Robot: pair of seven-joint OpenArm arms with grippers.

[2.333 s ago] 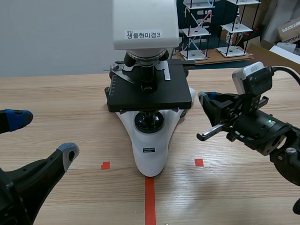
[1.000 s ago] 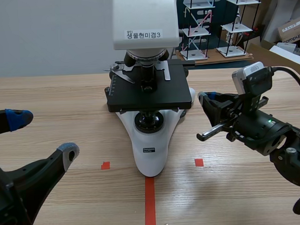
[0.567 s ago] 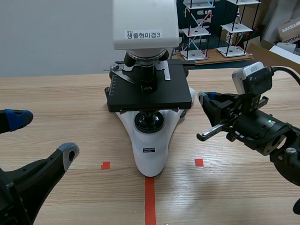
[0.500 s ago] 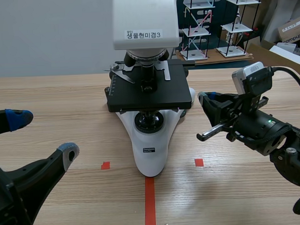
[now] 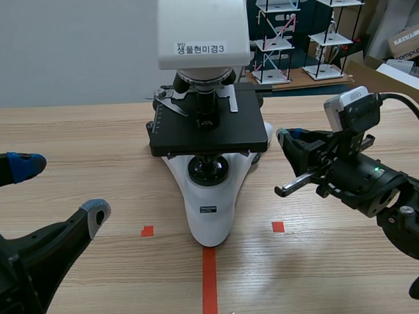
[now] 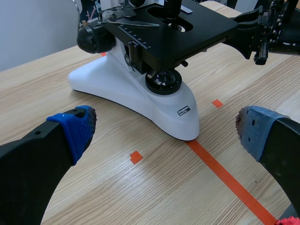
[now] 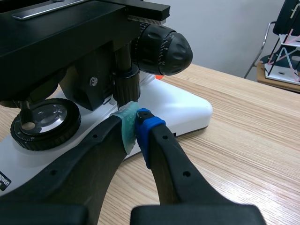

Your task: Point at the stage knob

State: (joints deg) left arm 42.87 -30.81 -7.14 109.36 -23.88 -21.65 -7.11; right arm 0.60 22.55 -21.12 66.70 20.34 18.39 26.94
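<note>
A white microscope with a black stage stands at the table's middle. In the right wrist view the stage knob, a small black ribbed post, hangs under the stage's corner, below the large focus knob. My right gripper is shut on nothing, and its tips sit just under and against the stage knob. In the scene view the right gripper is beside the stage's right edge. My left gripper stands wide open at the near left, well apart from the microscope.
A red tape line runs from the microscope's foot toward the near edge, with small red squares on either side. Behind the table stand wire shelf models and cardboard boxes. Bare wood lies to the left and right of the microscope.
</note>
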